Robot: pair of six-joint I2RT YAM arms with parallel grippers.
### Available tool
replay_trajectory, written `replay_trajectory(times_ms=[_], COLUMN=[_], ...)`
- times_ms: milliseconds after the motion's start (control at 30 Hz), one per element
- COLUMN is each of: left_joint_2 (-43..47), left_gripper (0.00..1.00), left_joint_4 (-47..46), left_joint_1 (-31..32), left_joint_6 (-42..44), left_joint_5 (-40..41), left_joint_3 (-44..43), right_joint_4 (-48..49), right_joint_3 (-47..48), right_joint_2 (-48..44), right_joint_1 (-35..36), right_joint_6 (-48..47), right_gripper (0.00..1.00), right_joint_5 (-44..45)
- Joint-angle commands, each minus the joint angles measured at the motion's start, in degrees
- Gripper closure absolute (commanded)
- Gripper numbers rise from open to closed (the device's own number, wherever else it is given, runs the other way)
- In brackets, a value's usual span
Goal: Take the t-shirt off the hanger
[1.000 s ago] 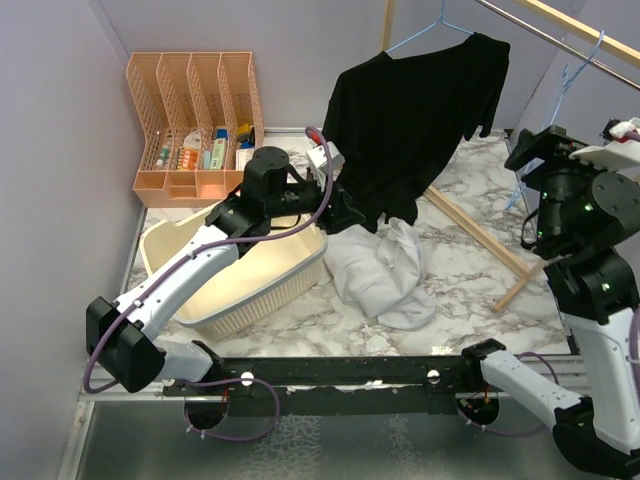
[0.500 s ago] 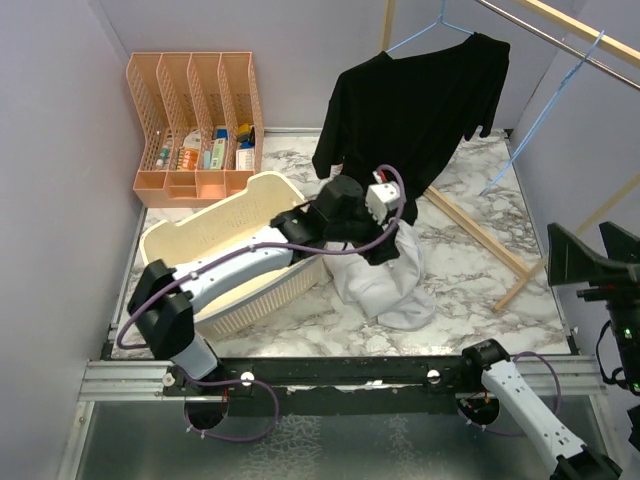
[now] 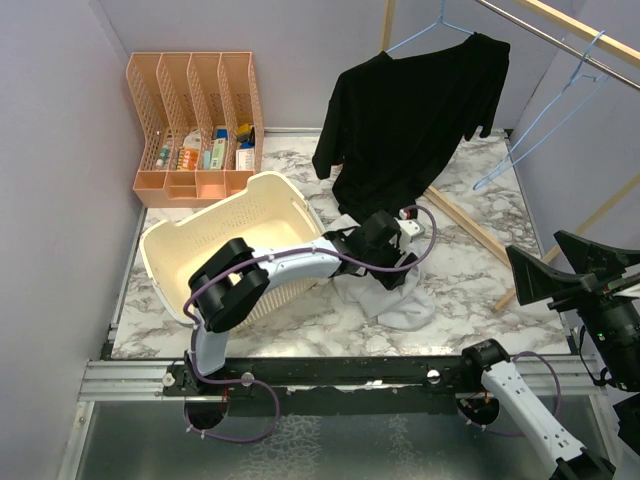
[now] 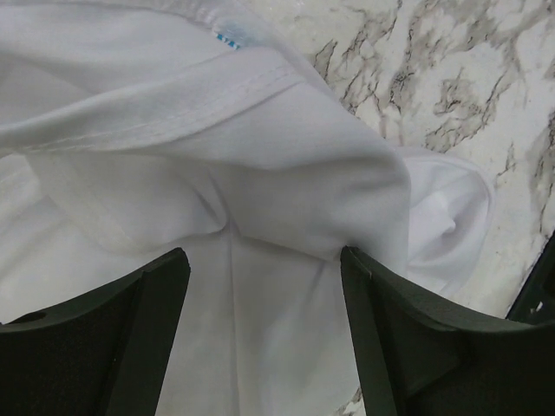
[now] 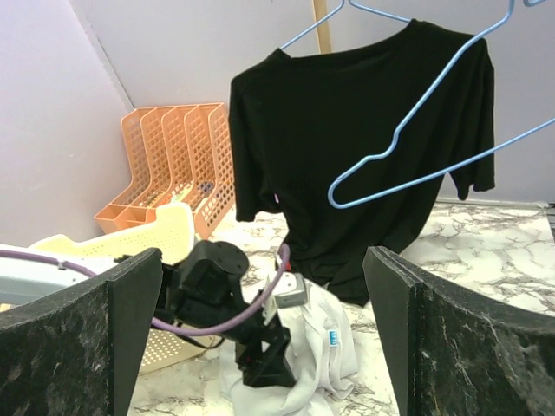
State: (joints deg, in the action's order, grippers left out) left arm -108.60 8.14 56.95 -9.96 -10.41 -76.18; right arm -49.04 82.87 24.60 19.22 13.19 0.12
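Your black short-sleeved t-shirt point(image 3: 415, 115) hangs on the light-blue wire hanger point(image 3: 410, 38) at the back, well apart from both jaws. Your left gripper point(image 4: 262, 264) stands open over crumpled white cloth point(image 4: 260, 165); your right gripper point(image 5: 260, 264) gapes wide, holding nothing.

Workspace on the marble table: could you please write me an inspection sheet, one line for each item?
Surface: white-and-grey marble tabletop, partly covered.
Job's things: crumpled white t-shirt, already removed from its light-blue wire hanger, now empty.
Clutter: cream plastic laundry basket; orange mesh file organiser; wooden slat of the hanging rack's frame; second blue wire hanger, holding a black short-sleeved t-shirt.
Grippers: left gripper open, jaws astride a fold of the white garment; right gripper open, empty, away from the clothes.
Cables: purple cable runs along the left arm.
Surroundings: lilac walls; wooden hanging rail above.
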Motion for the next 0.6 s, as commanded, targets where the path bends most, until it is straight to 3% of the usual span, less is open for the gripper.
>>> replay_trajectory(times_ms=[0,267,300,333,467,500,533,567], left_joint_2=[-3.7,-9.11,-9.72,-10.34,-12.97,-13.44,-13.74,-13.93], left_gripper=[0.26,0.17,0.12,0.02,0.01,0.04,0.15,0.36], left_joint_4=[-1.64,-1.8,-1.35,-0.67,3.59,3.99,4.02,4.17], left_joint_1=[2.82,3.7,3.63,3.67,3.61,3.57,3.54,3.36], left_joint_6=[-0.68,-1.58,-1.54,-1.16,1.21,1.91,2.28,2.2], left_joint_5=[5.67,13.46,14.0,14.17,10.24,8.16,6.5,5.32], left_joint_3=[-3.3,-4.14,-4.19,-4.34,-5.6,-5.57,-5.31,-5.1], right_joint_4=[0.41,1.44,1.45,1.47,1.75,1.83,1.91,2.0], right_joint_3=[-1.11,-3.47,-3.58,-3.64,-4.47,-4.68,-4.88,-5.11], right_joint_2=[-1.97,-2.87,-2.94,-2.99,-3.24,-3.33,-3.35,-3.4], right_joint_1=[0.2,0.2,0.2,0.16,0.2,0.2,0.2,0.2], right_joint_6=[-1.22,-1.4,-1.42,-1.44,-1.4,-1.31,-1.26,-1.21], right_gripper=[0.0,0.0,0.0,0.0,0.0,0.0,0.0,0.0], right_joint_5=[-2.02,-2.73,-2.84,-2.88,-2.67,-2.67,-2.75,-2.78])
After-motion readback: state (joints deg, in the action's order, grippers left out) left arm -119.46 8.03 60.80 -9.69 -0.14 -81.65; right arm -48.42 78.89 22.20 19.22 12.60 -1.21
